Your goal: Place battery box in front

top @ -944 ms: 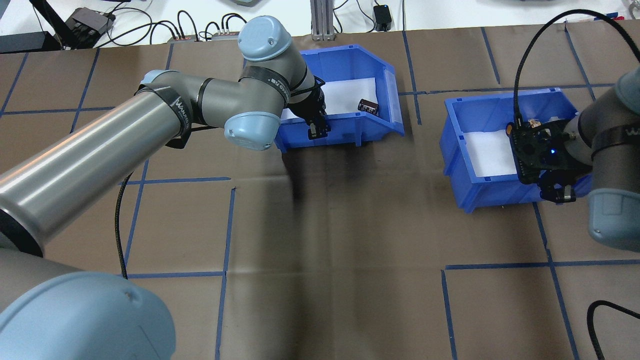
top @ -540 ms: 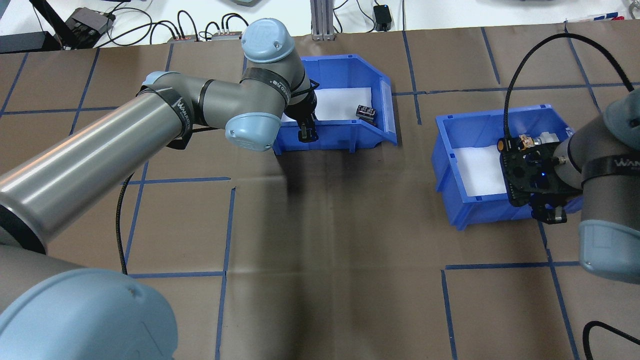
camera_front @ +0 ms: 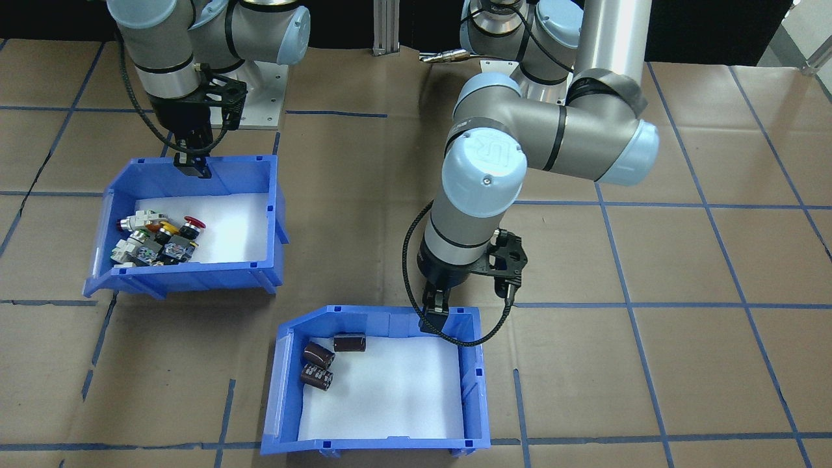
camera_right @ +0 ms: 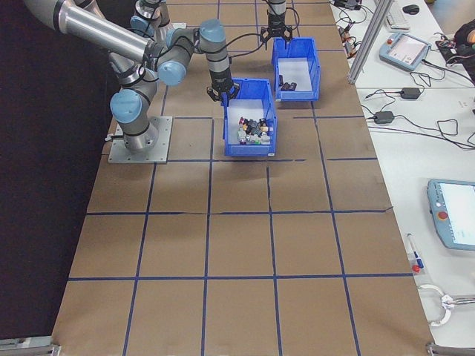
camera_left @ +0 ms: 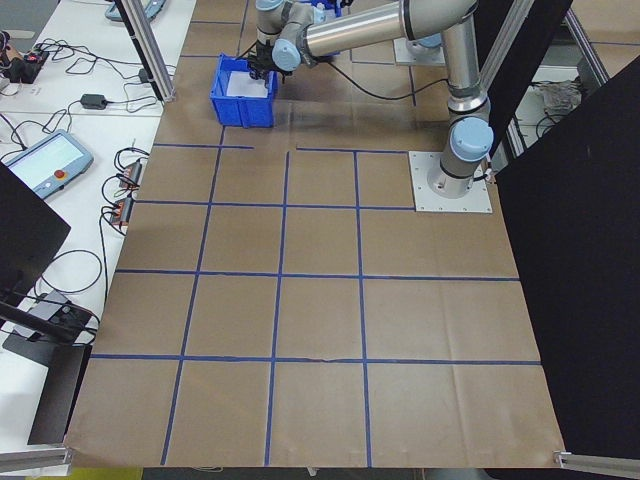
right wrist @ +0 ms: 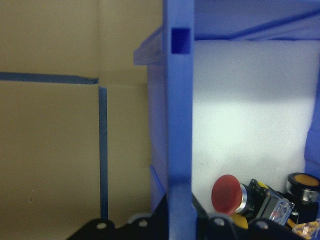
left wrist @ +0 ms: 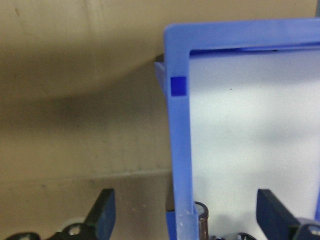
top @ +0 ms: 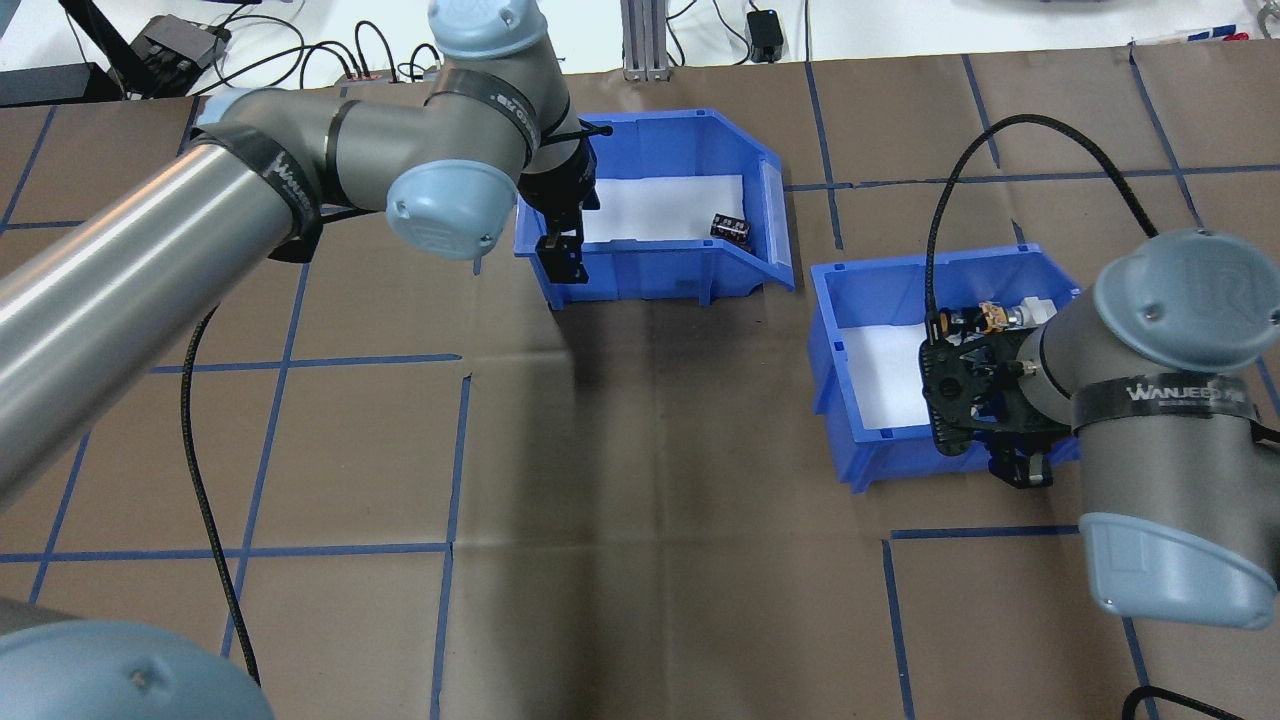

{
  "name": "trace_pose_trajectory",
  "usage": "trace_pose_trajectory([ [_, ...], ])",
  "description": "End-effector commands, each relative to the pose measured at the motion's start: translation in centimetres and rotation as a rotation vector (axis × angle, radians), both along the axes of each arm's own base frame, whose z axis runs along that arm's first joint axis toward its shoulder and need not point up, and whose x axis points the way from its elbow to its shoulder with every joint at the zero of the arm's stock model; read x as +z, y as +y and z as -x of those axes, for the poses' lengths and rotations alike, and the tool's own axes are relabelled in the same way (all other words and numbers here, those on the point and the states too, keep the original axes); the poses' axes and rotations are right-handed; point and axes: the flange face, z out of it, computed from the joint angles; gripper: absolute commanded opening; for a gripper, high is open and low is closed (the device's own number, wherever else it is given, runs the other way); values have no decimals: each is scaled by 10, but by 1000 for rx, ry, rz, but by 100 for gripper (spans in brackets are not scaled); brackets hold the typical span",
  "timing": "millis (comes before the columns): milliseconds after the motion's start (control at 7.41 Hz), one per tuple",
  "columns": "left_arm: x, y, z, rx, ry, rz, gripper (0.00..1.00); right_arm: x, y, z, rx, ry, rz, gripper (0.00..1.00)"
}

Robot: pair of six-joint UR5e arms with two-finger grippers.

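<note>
The battery box (top: 650, 275) is a blue bin with a white foam floor and three dark cells (camera_front: 322, 364) at its sloped-cut end. It stands at the table's far side from the robot. My left gripper (top: 562, 262) is open. In the left wrist view its fingers (left wrist: 105, 210) stand wide on either side of the box wall (left wrist: 180, 150), apart from it. My right gripper (top: 1020, 470) is shut on the near wall of the switch bin (top: 830, 330). That wall (right wrist: 180, 125) fills the gap between its fingers.
Multicoloured push-button switches (camera_front: 153, 237) lie heaped in the switch bin, to the right in the overhead view and nearer the robot. Cables and adapters (top: 300, 50) lie beyond the table's far edge, beside an aluminium post (top: 645, 40).
My left gripper slid left along the battery box wall and opened; the box now stands still. The right gripper has dragged the switch bin left and toward the robot.
</note>
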Motion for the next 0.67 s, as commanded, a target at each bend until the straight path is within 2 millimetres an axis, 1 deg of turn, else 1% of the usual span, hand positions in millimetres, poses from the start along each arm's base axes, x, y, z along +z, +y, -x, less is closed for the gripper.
trace_pose_trajectory([
  [0, 53, 8, -60, -303, -2, -66, 100, -3, 18, -47, -8, -15, 1, 0],
  [270, 103, 14, -126, -684, -3, 27, 100, -5, 38, -88, -25, -33, 3, 0],
  [405, 126, 24, -148, -932, -10, 71, 100, -4, 49, -110, -6, -41, 11, 0],
  [540, 141, 36, -156, -1156, -14, 92, 100, -3, 57, -124, -19, -52, 21, 0],
])
